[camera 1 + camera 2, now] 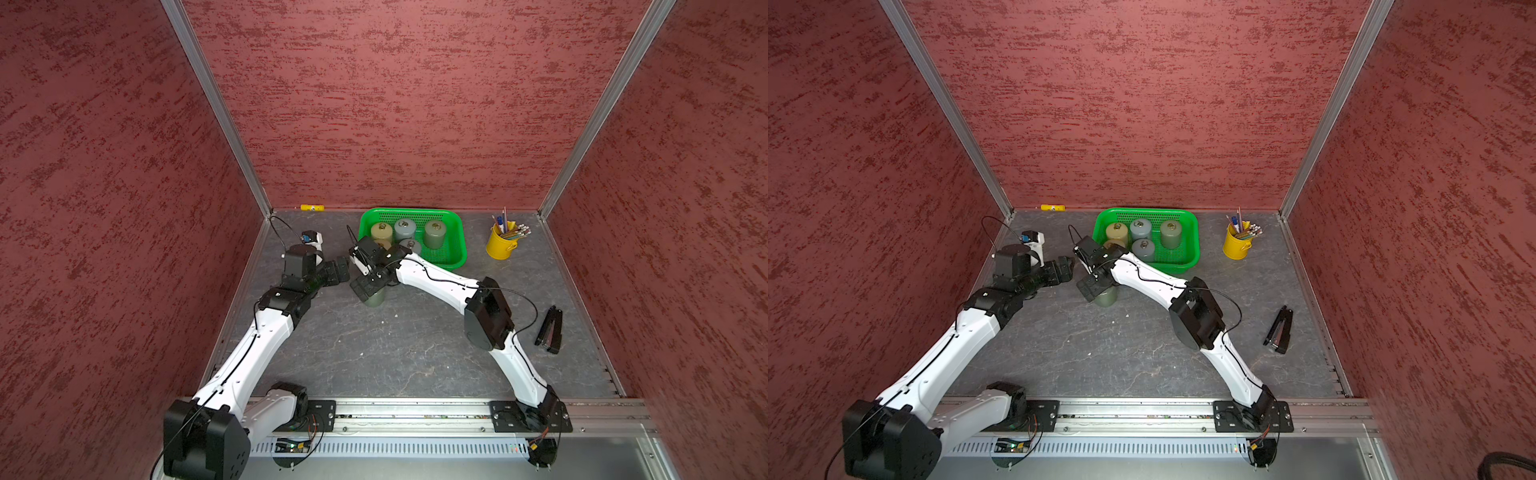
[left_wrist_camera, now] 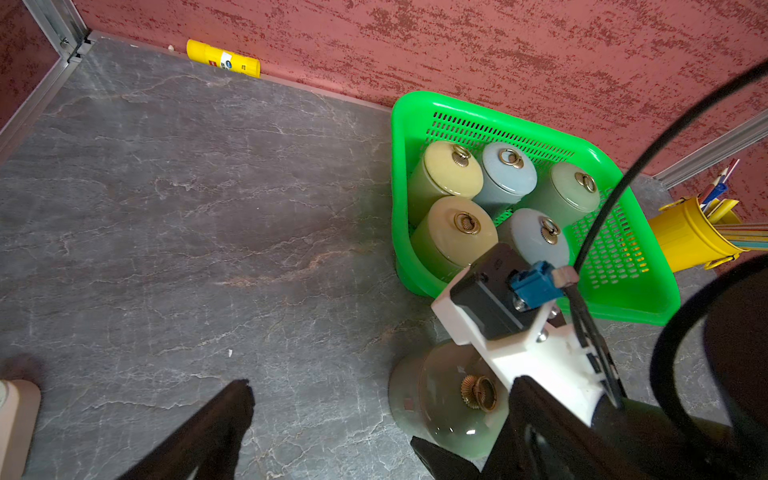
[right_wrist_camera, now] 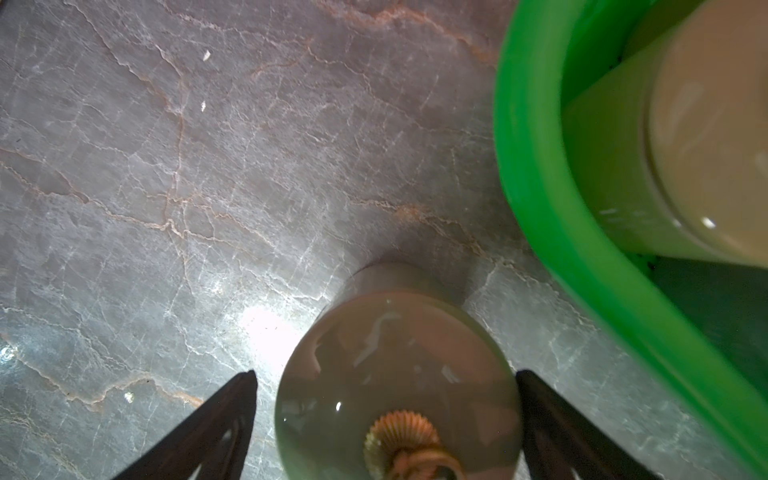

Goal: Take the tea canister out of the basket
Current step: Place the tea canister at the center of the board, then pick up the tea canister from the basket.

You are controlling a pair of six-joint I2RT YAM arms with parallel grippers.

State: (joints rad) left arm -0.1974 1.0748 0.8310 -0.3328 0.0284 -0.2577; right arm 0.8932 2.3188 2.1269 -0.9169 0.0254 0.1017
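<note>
Both arms are reaching forward from their bases with elbows bent. The left arm (image 1: 266,334) is angling inward, its wrist turned sideways; the left gripper (image 1: 344,269) is pointing toward the middle with its jaws spread wide. The right arm (image 1: 432,277) is bowing across toward the left arm, its wrist bending down; the right gripper (image 3: 386,374) is pointing downward with its jaws standing apart.

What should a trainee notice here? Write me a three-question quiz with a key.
1. True or false: the green canister below the right gripper stands inside the basket.
2. How many canisters stand in the basket?
3. The yellow bucket holds: A pencils, B spoons, C tea bags.
Key: 1 false; 2 five; 3 A.
</note>
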